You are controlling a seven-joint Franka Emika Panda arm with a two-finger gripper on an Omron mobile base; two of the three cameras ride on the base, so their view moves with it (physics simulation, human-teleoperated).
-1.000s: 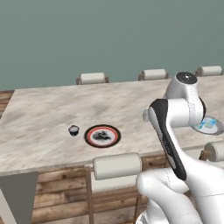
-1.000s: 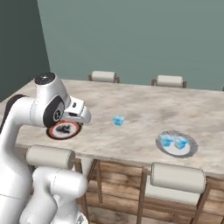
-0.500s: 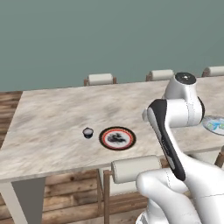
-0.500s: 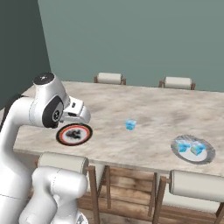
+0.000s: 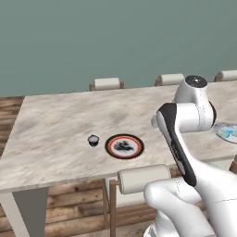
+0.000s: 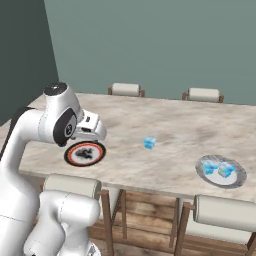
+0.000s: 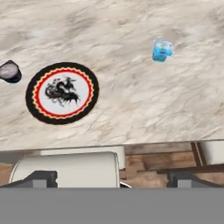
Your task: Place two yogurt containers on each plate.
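The black-rimmed plate (image 7: 62, 92) with a red ring lies empty near the table's front edge, also seen as plate (image 5: 124, 146) and plate (image 6: 85, 153). A dark blue yogurt cup (image 7: 9, 71) stands just left of it, apart from the rim, seen again as cup (image 5: 93, 140). One light blue yogurt cup (image 7: 162, 50) stands alone mid-table, cup (image 6: 149, 143). The pale grey plate (image 6: 235, 179) at the right holds two light blue cups (image 6: 210, 168) (image 6: 226, 170). My gripper (image 7: 113, 179) is open and empty, hovering above the table's front edge near the black-rimmed plate.
A marble table (image 5: 55, 120) spans the scene. Padded chairs stand along both long sides; one backrest (image 7: 65, 168) is right under my hand, another chair (image 6: 225, 212) is in front of the grey plate. A teal wall is behind.
The whole picture shifted sideways during the first half second as the base drove along the table, then settled. The things on the table stayed put and my gripper stayed open.
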